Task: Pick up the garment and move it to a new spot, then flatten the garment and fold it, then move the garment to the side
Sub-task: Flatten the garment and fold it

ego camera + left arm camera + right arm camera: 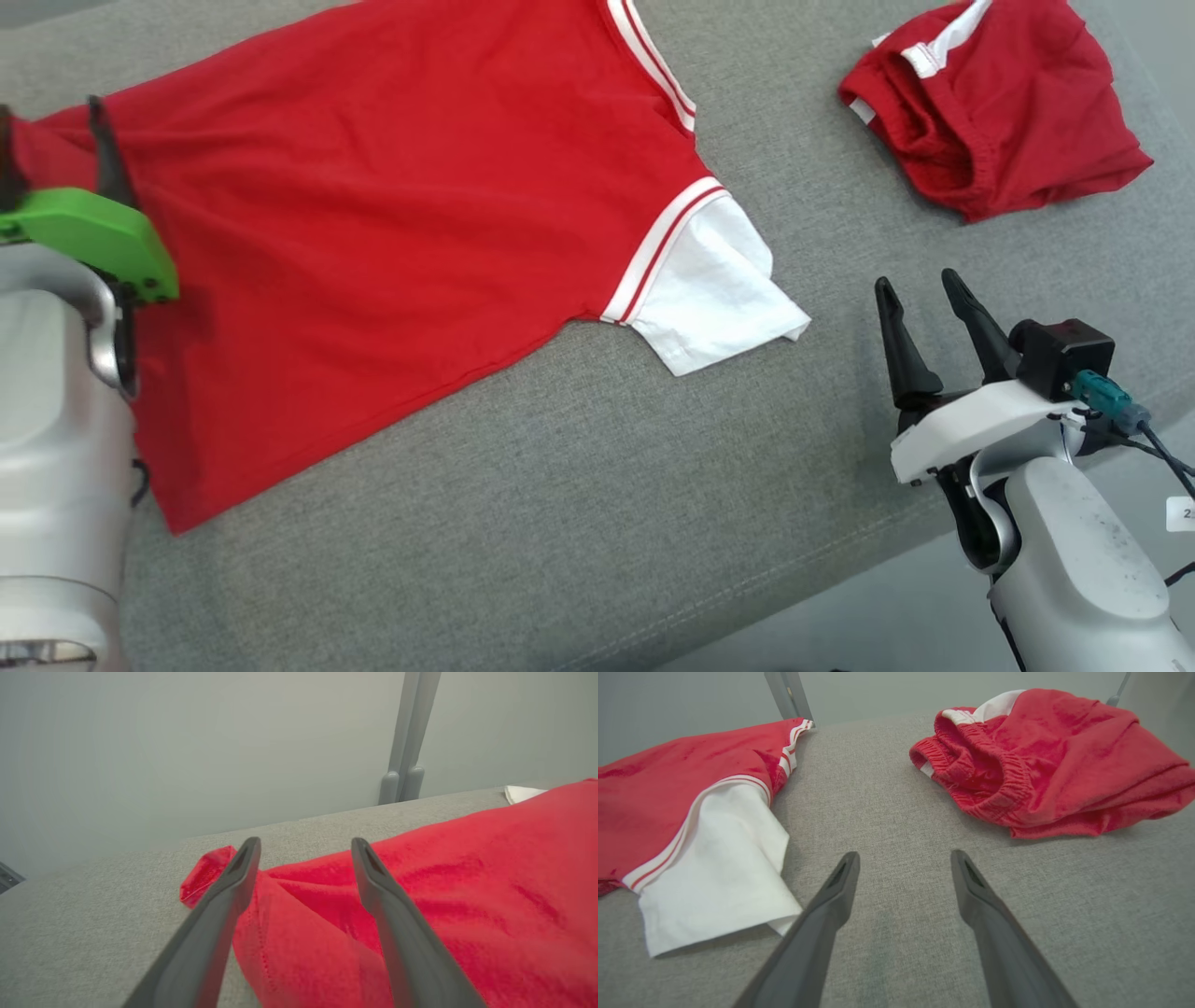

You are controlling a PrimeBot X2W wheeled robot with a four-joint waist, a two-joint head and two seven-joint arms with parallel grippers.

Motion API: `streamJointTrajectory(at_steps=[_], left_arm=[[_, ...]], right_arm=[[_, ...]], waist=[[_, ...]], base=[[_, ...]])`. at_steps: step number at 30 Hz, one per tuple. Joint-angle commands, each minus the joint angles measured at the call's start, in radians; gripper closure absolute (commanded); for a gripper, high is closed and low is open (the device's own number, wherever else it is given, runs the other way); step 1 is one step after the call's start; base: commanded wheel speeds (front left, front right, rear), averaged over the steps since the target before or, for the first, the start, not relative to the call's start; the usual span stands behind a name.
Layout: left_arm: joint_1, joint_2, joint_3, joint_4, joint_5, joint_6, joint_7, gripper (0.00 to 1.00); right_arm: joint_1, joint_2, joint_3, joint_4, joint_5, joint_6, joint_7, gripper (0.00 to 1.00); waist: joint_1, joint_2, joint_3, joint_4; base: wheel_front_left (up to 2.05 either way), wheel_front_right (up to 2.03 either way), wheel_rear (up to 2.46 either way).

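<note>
The garment is a red T-shirt (392, 187) with a white sleeve (719, 289) and white-striped trim. It lies spread on the grey padded surface (597, 485). My left gripper (49, 117) sits at the shirt's far left corner. In the left wrist view its jaws (304, 843) stand open, with the rumpled red cloth (467, 882) lying under and between the fingers, gripped by neither. My right gripper (917, 278) is open over bare grey fabric to the right of the white sleeve (714, 882), holding nothing (905, 855).
A second red garment (999, 103) with an elastic waistband and white trim lies crumpled at the back right (1045, 760). The surface's front edge (840, 579) runs diagonally at the lower right. A grey post (411, 737) stands behind the surface.
</note>
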Motion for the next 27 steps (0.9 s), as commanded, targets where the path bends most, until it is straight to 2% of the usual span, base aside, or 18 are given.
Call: streamJointTrajectory(at_steps=[1, 4, 14, 17, 21, 27], left_arm=[[0.020, -0.003, -0.002, -0.007, 0.002, -0.007, -0.003, 0.00], [0.090, -0.048, -0.009, -0.056, 0.007, -0.020, -0.003, 0.00], [0.359, -0.181, 0.076, -0.174, -0.041, -0.046, -0.003, 0.00], [0.426, -0.209, 0.103, -0.184, -0.054, -0.054, -0.003, 0.00], [0.520, -0.242, 0.143, -0.227, -0.067, -0.035, -0.003, 0.00], [0.618, -0.254, 0.140, -0.249, -0.089, -0.028, -0.004, 0.00]], right_arm=[[0.005, -0.001, -0.001, 0.006, -0.008, -0.001, -0.002, 0.00], [0.016, 0.004, 0.011, 0.017, -0.011, -0.001, -0.002, 0.00], [0.053, 0.009, 0.020, 0.045, -0.020, -0.001, -0.002, 0.00], [0.067, 0.008, 0.024, 0.051, -0.020, -0.002, -0.002, 0.00], [0.087, 0.003, 0.011, 0.052, -0.011, -0.002, -0.002, 0.00], [0.093, -0.012, 0.003, 0.047, -0.012, -0.002, -0.002, 0.00]], waist=[[0.0000, 0.0000, -0.059, 0.057], [0.0000, 0.0000, -0.094, 0.081], [0.0000, 0.0000, -0.190, 0.119], [0.0000, 0.0000, -0.215, 0.121], [0.0000, 0.0000, -0.239, 0.130], [0.0000, 0.0000, -0.263, 0.134]], base=[[0.00, 0.00, 0.00], [0.00, 0.00, 0.00], [0.00, 0.00, 0.00], [0.00, 0.00, 0.00], [0.00, 0.00, 0.00], [0.00, 0.00, 0.00]])
